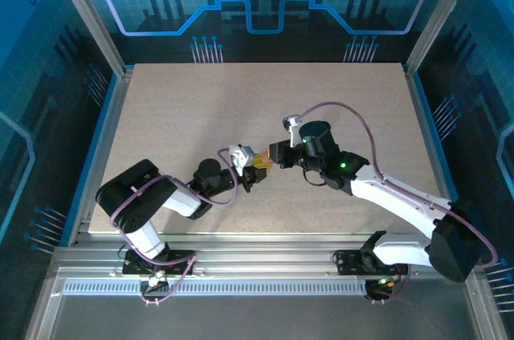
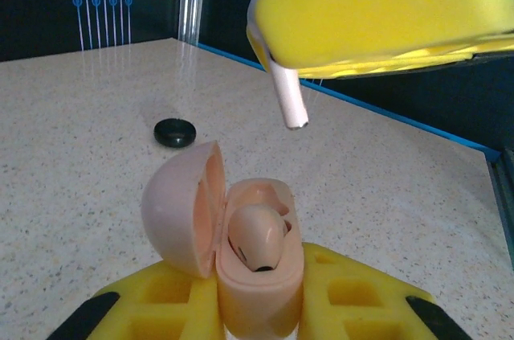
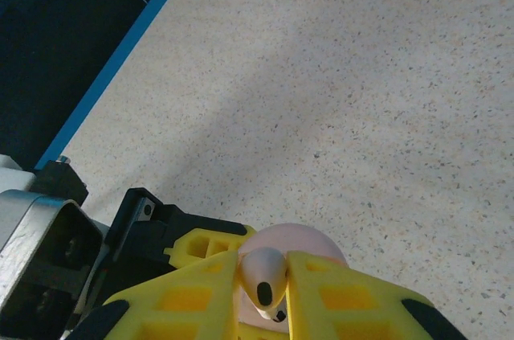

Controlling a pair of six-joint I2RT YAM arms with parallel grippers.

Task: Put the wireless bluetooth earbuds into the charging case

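Overhead view, two wrist close-ups
Top camera looks down on the table (image 1: 241, 115); both wrist cameras peer closely past yellow fingers (image 2: 353, 292) at the same pink case (image 2: 259, 284).

case (image 2: 259, 292) base cut off at bottom edge, earbud (image 2: 287, 99) head hidden between right pads (image 2: 377, 10), both tiny from above

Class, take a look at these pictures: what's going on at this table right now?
The left gripper is shut on an open pink charging case, its lid swung back; one whitish earbud already sits in it. The right gripper pinches a second whitish earbud, stem pointing down, just above the case and apart from it, so it isn't in yet. A black puck lies on the table behind.
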